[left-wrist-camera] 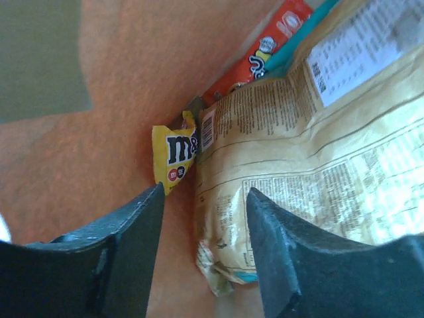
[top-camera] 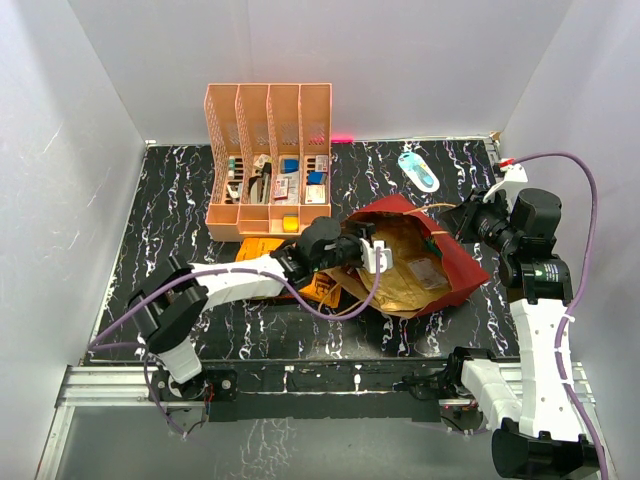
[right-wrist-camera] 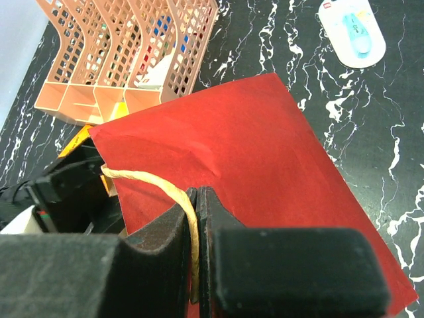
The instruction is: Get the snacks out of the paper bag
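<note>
The dark red paper bag [top-camera: 455, 262] lies on its side at table centre, its mouth facing left, kraft inside showing. My left gripper [top-camera: 372, 255] reaches into the mouth, open. In the left wrist view its gripper [left-wrist-camera: 205, 199] stands open around the lower corner of a mustard-gold chip bag [left-wrist-camera: 311, 165]. A small yellow candy packet [left-wrist-camera: 173, 156] and an orange-red packet [left-wrist-camera: 265, 53] lie behind. My right gripper [right-wrist-camera: 199, 193] is shut on the bag's twine handle [right-wrist-camera: 142, 179], above the red outer wall [right-wrist-camera: 245, 146]. It sits at the bag's right end [top-camera: 478, 222].
A peach slotted organiser [top-camera: 268, 160] stands at the back left, also in the right wrist view [right-wrist-camera: 126, 53]. A light-blue-and-white oval packet [top-camera: 418, 170] lies at the back right. An orange packet [top-camera: 262, 248] lies on the table beside the left arm.
</note>
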`<state>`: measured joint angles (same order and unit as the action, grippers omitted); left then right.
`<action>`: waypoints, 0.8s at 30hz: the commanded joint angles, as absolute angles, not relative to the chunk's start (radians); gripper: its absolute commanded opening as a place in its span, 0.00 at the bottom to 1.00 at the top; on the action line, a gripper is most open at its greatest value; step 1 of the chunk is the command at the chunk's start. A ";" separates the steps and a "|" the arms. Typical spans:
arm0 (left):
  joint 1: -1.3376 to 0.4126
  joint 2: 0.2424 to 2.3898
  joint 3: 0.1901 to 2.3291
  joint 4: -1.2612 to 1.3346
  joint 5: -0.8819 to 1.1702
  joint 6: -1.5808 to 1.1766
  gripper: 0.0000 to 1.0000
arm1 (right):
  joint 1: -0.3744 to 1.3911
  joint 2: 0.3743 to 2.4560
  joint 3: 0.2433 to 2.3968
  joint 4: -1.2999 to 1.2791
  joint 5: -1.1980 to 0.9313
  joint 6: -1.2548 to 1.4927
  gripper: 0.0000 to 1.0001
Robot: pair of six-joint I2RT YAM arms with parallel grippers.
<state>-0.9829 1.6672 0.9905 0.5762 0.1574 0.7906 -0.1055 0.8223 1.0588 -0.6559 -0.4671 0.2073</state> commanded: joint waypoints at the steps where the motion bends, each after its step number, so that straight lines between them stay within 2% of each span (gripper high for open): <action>1: -0.973 1.743 1.086 0.471 0.258 1.055 0.50 | -0.104 0.815 1.112 -0.636 -0.466 0.187 0.08; 6: -0.967 1.850 1.173 0.534 0.263 1.084 0.47 | -0.104 0.818 1.123 -0.649 -0.468 0.185 0.08; 10: -0.968 1.939 1.206 0.667 0.175 1.101 0.47 | -0.104 0.818 1.130 -0.656 -0.465 0.184 0.07; 17: -0.980 2.062 1.264 0.825 -0.021 1.173 0.63 | -0.104 0.820 1.137 -0.657 -0.470 0.182 0.08; 24: -0.974 2.116 1.326 0.803 -0.096 1.162 0.68 | -0.104 0.823 1.139 -0.660 -0.469 0.176 0.08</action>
